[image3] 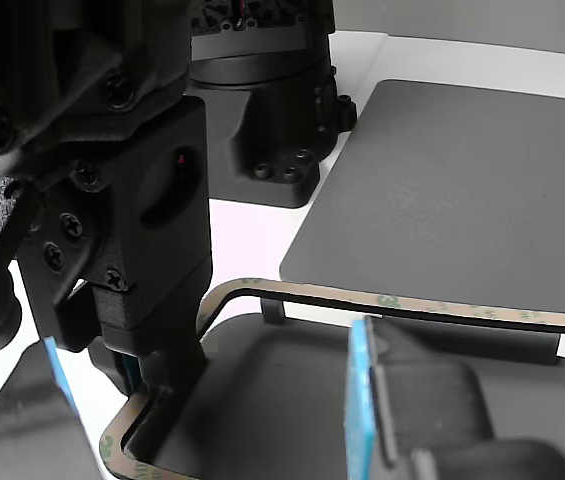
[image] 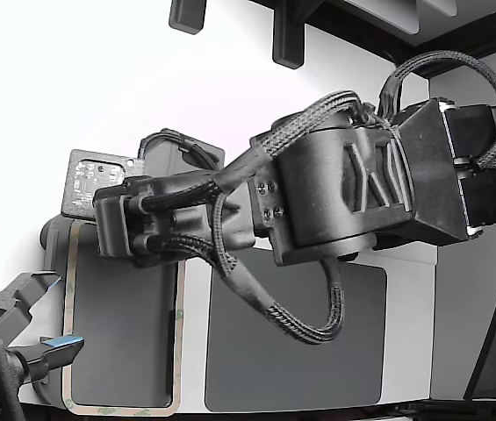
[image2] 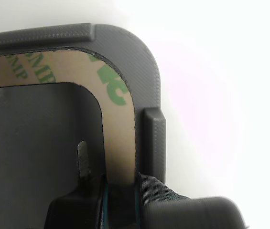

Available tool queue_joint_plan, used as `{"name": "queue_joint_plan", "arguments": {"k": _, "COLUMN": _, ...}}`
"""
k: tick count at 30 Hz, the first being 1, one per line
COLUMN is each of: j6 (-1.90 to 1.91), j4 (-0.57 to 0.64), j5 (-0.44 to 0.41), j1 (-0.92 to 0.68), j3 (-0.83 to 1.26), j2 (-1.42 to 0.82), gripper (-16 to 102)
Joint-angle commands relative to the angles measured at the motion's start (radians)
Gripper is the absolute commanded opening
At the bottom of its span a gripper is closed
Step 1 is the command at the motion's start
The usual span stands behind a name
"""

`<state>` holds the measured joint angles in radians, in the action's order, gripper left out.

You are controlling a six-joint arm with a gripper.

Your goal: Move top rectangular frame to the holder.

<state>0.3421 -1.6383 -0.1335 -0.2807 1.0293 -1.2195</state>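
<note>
My gripper is clenched on 1 side of the top rectangular frame, pinching the strip from both faces. The frame is held above the holder, its corner not yet inside the raised tabs, apparently there to locate it.

Tan frame held over grey holder, tool pinching frame's edge

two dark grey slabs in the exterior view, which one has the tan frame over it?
The holder on the exterior view's left: the tan frame outlines it, held by the pincer. The flat mat to its right is bare.
</note>
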Motion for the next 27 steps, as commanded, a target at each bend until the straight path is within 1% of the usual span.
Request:
{"name": "queue_joint_plan", "arguments": {"k": 1, "j6": -0.002, "j4": 0.006, "j5": 0.0, "j1": 0.008, "j3": -0.031, "j2": -0.015, "gripper": -11}}
{"name": "queue_joint_plan", "arguments": {"k": 12, "j6": 0.0, "j4": 0.009, "j5": -0.015, "j1": 0.002, "j3": -0.063, "j2": 0.029, "gripper": -11}}
{"name": "queue_joint_plan", "arguments": {"k": 19, "j6": -0.009, "j4": -0.008, "j5": -0.012, "j1": 0.002, "j3": -0.06, "j2": 0.023, "gripper": -11}}
{"name": "queue_joint_plan", "arguments": {"k": 27, "j6": -0.005, "j4": 0.003, "j5": -0.014, "j1": 0.0, "j3": -0.043, "j2": 0.026, "gripper": -11}}
